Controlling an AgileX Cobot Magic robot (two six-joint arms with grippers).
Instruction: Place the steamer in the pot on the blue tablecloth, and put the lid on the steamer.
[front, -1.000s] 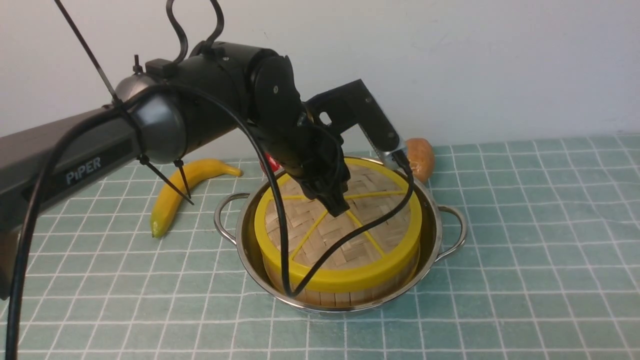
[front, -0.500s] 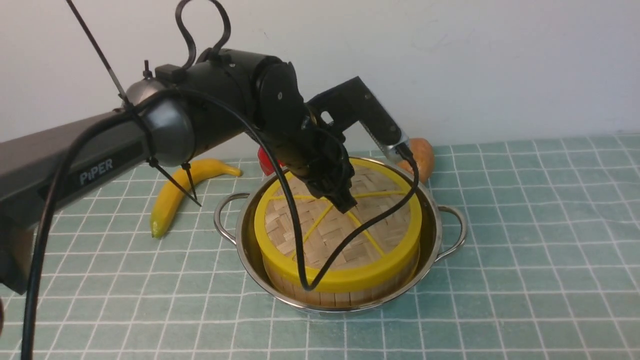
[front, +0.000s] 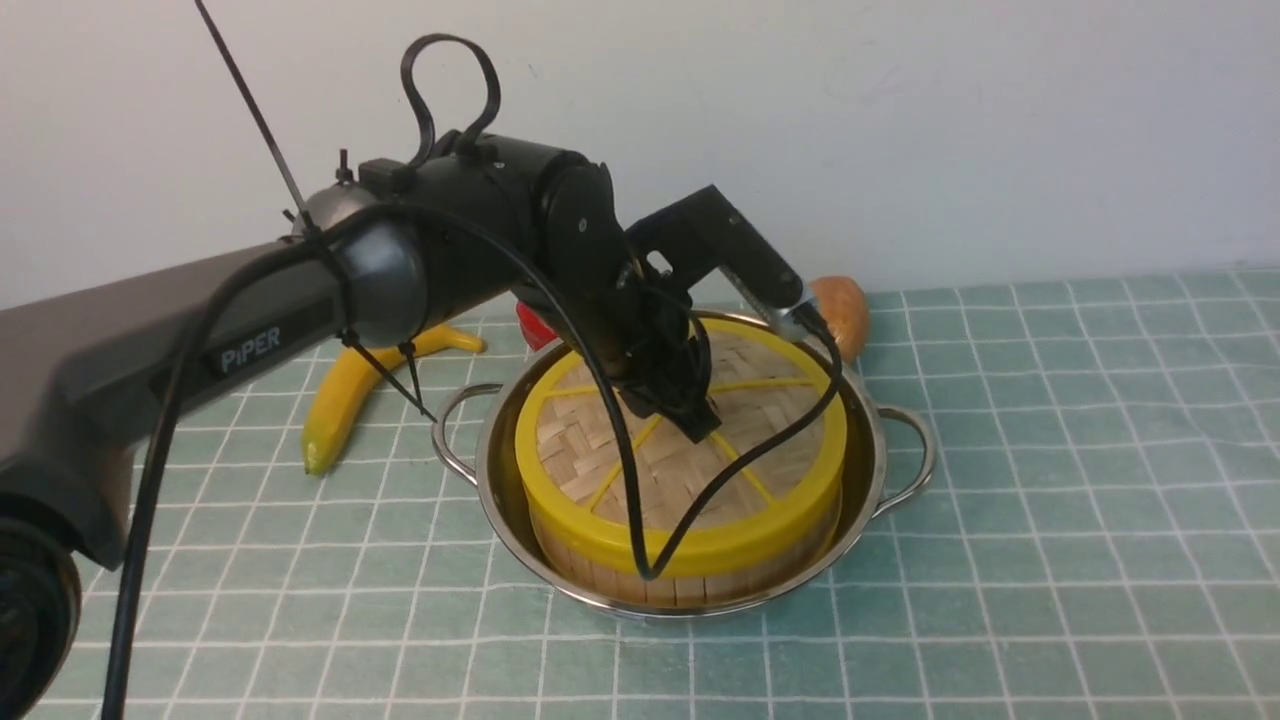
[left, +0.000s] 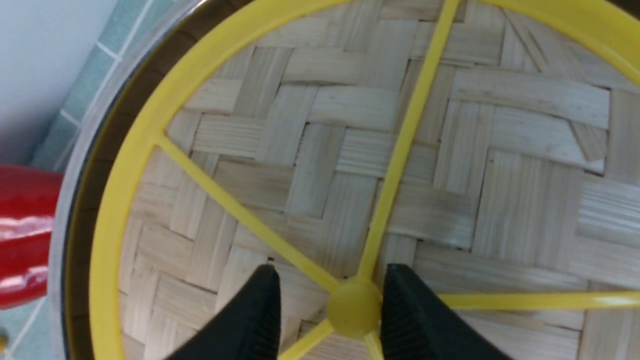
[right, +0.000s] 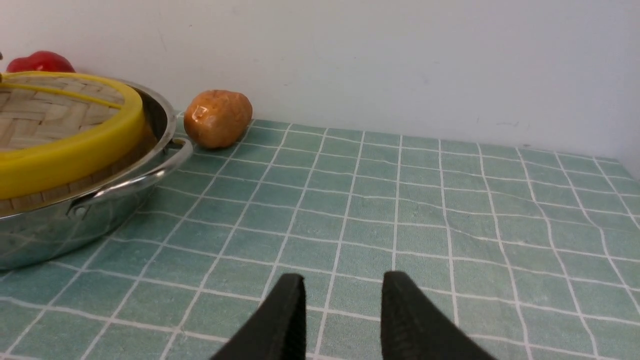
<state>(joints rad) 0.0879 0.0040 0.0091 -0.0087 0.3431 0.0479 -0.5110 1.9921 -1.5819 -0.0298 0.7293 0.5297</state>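
Observation:
The pot stands on the blue tablecloth. The steamer sits inside it, only its slat wall showing. The lid lies flat on the steamer. My left gripper points down at the lid's centre. In the left wrist view the left gripper is open, its jaws on either side of the yellow centre knob, with a gap on one side. My right gripper is open and empty, low over bare cloth to the right of the pot. It is out of the front view.
A banana lies left of the pot. A red object sits behind the pot by the wall. An orange-brown lump lies at the pot's back right, also in the right wrist view. A white wall bounds the back.
My left arm has swung a little to the right and lower, keeping its gripper over the lid's centre. The lid and pot stay in place.

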